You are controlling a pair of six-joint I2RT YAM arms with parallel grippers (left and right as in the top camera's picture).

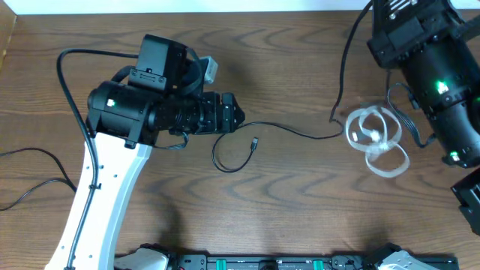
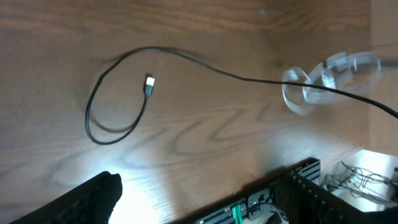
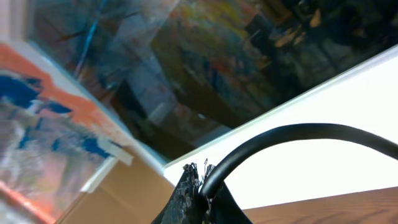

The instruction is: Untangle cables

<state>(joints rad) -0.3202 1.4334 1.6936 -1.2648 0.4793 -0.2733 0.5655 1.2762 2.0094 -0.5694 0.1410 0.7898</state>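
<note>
Seen from overhead, the left arm filled the left-centre of the frame. Its pincer [image 1: 229, 114] pointed right, fingers apart with nothing between them.

Both cables looked light, limp and thin. They would likely slide on the desk [image 1: 285, 210] and drag one another if pulled fast. Only the plugs seemed at all fragile. A fair place to take hold of the black cable [image 1: 300, 133] would probably be its straight run mid-frame, or just behind its small plug [image 1: 255, 142], rather than the loop.

That cable lay below and right of the left pincer. It formed a loose open loop ending in the free plug, then ran in a gentle line to the right. Right of centre it met the white cable [image 1: 373, 136], a pale, glassy-looking coil of a few overlapping rings. Whether the black passed through the coil or merely over it could not be told.

At upper right, the right pincer [image 3: 191, 186] was closed, with a dark cord held between its tips.
</note>
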